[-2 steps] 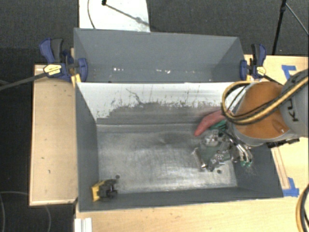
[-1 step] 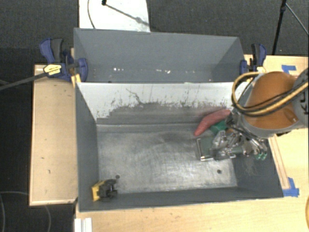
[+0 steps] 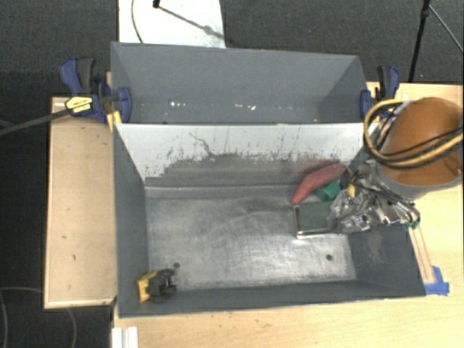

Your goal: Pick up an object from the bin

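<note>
The gripper (image 3: pixel 353 214) sits low at the right of the grey metal bin (image 3: pixel 130 216), against the right edge of a flat dark-green rectangular slab (image 3: pixel 312 220). Whether it grips the slab or is released cannot be told, as its own metalwork hides the contact. A red elongated piece (image 3: pixel 317 182) lies just behind the slab.

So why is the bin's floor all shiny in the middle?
In the camera view, light glances off the bare metal floor, leaving a pale sheen there; the back wall is brightest; the right wall under the gripper looks shadowed; the yellow toy sits in a dimmer corner.
</note>
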### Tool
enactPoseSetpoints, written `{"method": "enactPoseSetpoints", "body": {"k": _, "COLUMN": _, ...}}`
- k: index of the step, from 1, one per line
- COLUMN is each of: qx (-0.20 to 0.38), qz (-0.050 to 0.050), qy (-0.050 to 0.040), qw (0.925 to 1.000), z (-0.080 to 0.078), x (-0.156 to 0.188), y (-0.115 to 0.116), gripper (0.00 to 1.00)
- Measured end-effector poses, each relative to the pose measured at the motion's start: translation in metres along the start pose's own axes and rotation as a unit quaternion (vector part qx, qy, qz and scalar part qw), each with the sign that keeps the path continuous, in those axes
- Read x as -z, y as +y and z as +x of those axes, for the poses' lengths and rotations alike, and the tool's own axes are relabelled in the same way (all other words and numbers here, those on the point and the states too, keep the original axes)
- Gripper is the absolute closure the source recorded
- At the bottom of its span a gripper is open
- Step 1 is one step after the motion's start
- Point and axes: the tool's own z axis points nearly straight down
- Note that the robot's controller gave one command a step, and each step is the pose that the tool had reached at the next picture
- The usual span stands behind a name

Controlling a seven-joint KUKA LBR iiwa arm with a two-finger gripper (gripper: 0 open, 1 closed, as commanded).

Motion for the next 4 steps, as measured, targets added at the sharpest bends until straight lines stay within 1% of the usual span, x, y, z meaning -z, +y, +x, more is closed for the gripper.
{"method": "enactPoseSetpoints", "body": {"k": 1, "qx": -0.085, "qz": -0.003, "qy": 0.0052, "qw": 0.9964, "z": 0.012, "x": -0.001, "y": 0.000, "gripper": 1.00}}
{"method": "enactPoseSetpoints", "body": {"k": 2, "qx": 0.023, "qz": -0.003, "qy": 0.0044, "qw": 0.9997, "z": -0.011, "x": 0.013, "y": -0.008, "gripper": 1.00}}
{"method": "enactPoseSetpoints", "body": {"k": 3, "qx": 0.087, "qz": -0.003, "qy": 0.0028, "qw": 0.9962, "z": -0.040, "x": 0.007, "y": 0.022, "gripper": 1.00}}
{"method": "enactPoseSetpoints", "body": {"k": 4, "qx": 0.139, "qz": -0.003, "qy": 0.0028, "qw": 0.9903, "z": -0.062, "x": 0.022, "y": 0.044, "gripper": 0.00}}
